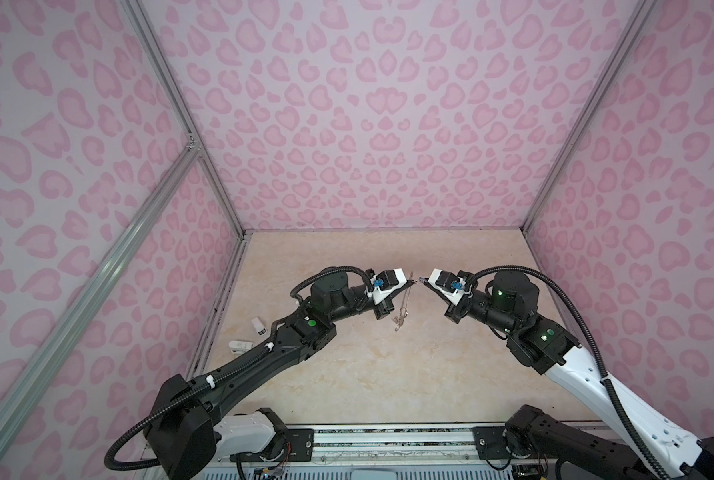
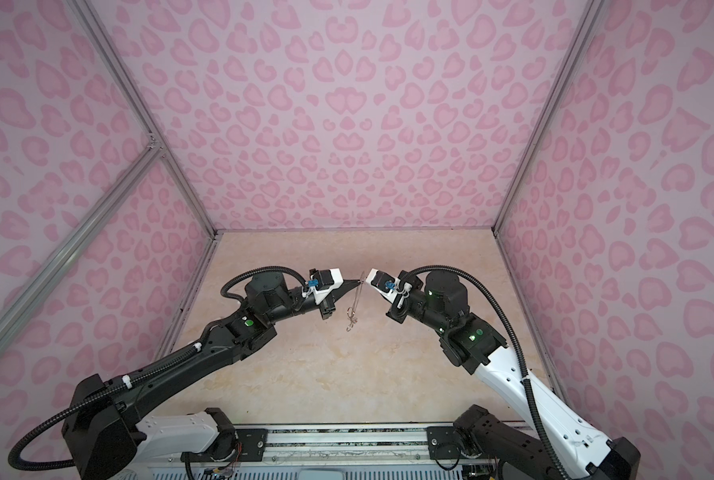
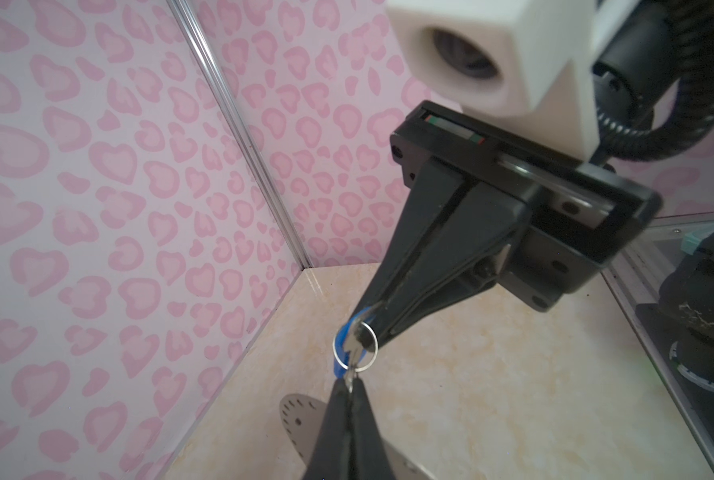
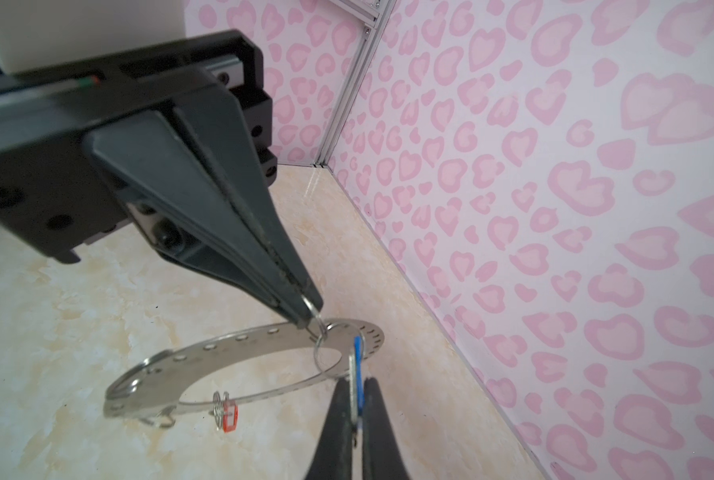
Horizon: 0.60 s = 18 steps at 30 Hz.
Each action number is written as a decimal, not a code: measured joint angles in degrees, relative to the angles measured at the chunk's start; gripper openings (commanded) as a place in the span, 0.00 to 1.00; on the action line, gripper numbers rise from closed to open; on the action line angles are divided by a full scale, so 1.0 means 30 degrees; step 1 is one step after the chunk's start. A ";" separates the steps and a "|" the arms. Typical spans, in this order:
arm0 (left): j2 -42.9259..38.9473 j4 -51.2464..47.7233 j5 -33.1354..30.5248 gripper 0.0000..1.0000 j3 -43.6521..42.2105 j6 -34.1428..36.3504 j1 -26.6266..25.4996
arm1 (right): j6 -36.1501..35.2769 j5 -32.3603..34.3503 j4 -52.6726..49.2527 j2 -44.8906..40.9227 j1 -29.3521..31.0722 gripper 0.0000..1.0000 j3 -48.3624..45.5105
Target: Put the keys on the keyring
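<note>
Both grippers meet tip to tip above the middle of the table. My left gripper [image 1: 410, 282] [image 2: 359, 282] [image 3: 349, 388] [image 4: 309, 309] is shut on the upper rim of the keyring [image 1: 405, 301] [image 2: 354, 301] [image 3: 295, 415] [image 4: 243, 338], a flat grey perforated disc that hangs below it. A key with an orange-red tag [image 4: 230, 417] dangles from the disc's lower part. My right gripper [image 1: 421, 281] [image 2: 365, 282] [image 3: 367, 320] [image 4: 357, 384] is shut on the key with the blue tag [image 3: 342, 349] [image 4: 359, 365]. That key's small split ring [image 3: 355, 345] [image 4: 326, 353] lies against the disc beside the left fingertips.
Two small white objects [image 1: 257, 326] [image 1: 241, 345] lie on the table's left side behind the left arm. Pink patterned walls close in the table on three sides. An aluminium rail [image 1: 388, 440] carrying the arm bases runs along the front edge.
</note>
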 measured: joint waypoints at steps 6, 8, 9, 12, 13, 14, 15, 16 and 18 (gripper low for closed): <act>0.0022 -0.0816 -0.0313 0.03 0.0321 0.0707 -0.0284 | -0.0495 -0.0233 -0.0670 0.0342 -0.0007 0.00 0.0583; 0.0022 -0.1005 -0.0423 0.03 0.0328 0.0911 -0.0321 | -0.0539 -0.0342 -0.1042 0.0386 -0.0007 0.00 0.0750; 0.0022 -0.1129 -0.0503 0.03 0.0328 0.0933 -0.0328 | -0.0692 -0.0342 -0.1239 0.0423 -0.0022 0.00 0.0838; 0.0022 -0.1421 -0.0634 0.03 0.0328 0.1056 -0.0364 | -0.1071 -0.0335 -0.1792 0.0466 -0.0022 0.00 0.1078; 0.0022 -0.1486 -0.0729 0.03 0.0321 0.1107 -0.0364 | -0.1086 -0.0328 -0.1938 0.0481 -0.0022 0.00 0.1129; 0.0022 -0.1552 -0.0765 0.03 0.0321 0.1188 -0.0357 | -0.1217 -0.0321 -0.2127 0.0510 -0.0036 0.00 0.1217; 0.0022 -0.1566 -0.0823 0.03 0.0299 0.1188 -0.0342 | -0.1341 -0.0240 -0.2331 0.0576 -0.0036 0.00 0.1319; 0.0022 -0.1566 -0.0933 0.03 0.0255 0.1188 -0.0284 | -0.1596 -0.0102 -0.2608 0.0670 -0.0036 0.00 0.1450; 0.0022 -0.1661 -0.0984 0.03 0.0197 0.1173 -0.0146 | -0.1843 0.0153 -0.3053 0.0911 -0.0029 0.00 0.1683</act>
